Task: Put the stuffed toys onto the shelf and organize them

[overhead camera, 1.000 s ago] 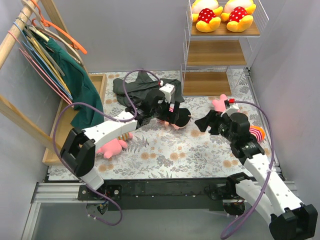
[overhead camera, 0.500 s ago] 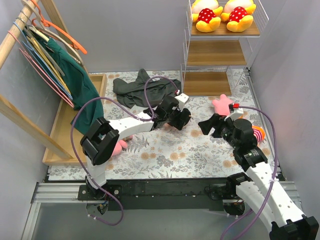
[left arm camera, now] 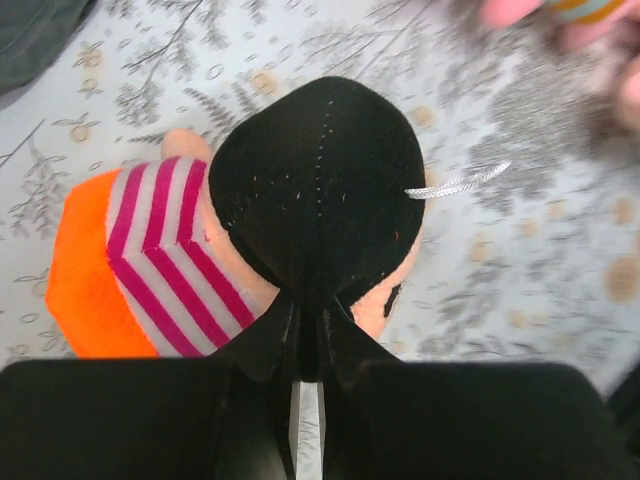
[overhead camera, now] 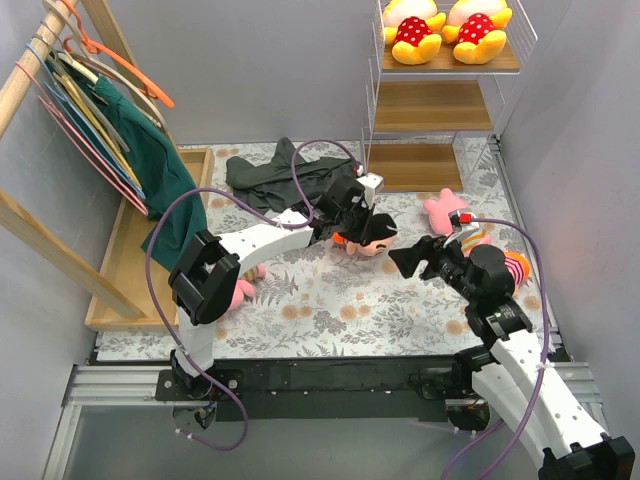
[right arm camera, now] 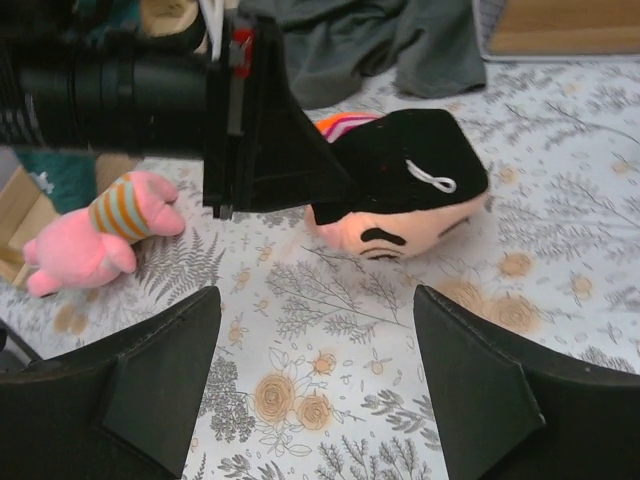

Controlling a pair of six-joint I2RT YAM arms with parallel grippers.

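A black-haired stuffed toy [overhead camera: 372,236] in a pink-striped shirt lies on the floral mat, also seen in the left wrist view [left arm camera: 320,180] and the right wrist view [right arm camera: 400,190]. My left gripper [overhead camera: 352,222] [left arm camera: 308,330] is shut on its black hair. Just right of it, my right gripper [overhead camera: 415,260] [right arm camera: 317,300] stands open over bare mat, holding nothing. Two yellow toys [overhead camera: 415,30] [overhead camera: 478,25] in red dotted dresses sit on the shelf's [overhead camera: 435,105] top board. One pink toy [overhead camera: 440,208] lies beyond the right gripper, and another [overhead camera: 235,290] [right arm camera: 90,235] lies under the left arm.
A dark grey garment [overhead camera: 270,175] [right arm camera: 380,40] lies at the back of the mat. A slanted clothes rail with hangers [overhead camera: 60,100] and a wooden tray [overhead camera: 125,250] stand on the left. A striped piece of plush [overhead camera: 515,265] shows behind the right arm.
My left gripper has reached rightwards to the black-haired toy and shut on its hair; the toy has shifted a little right. The right gripper has drifted slightly towards me, still open.
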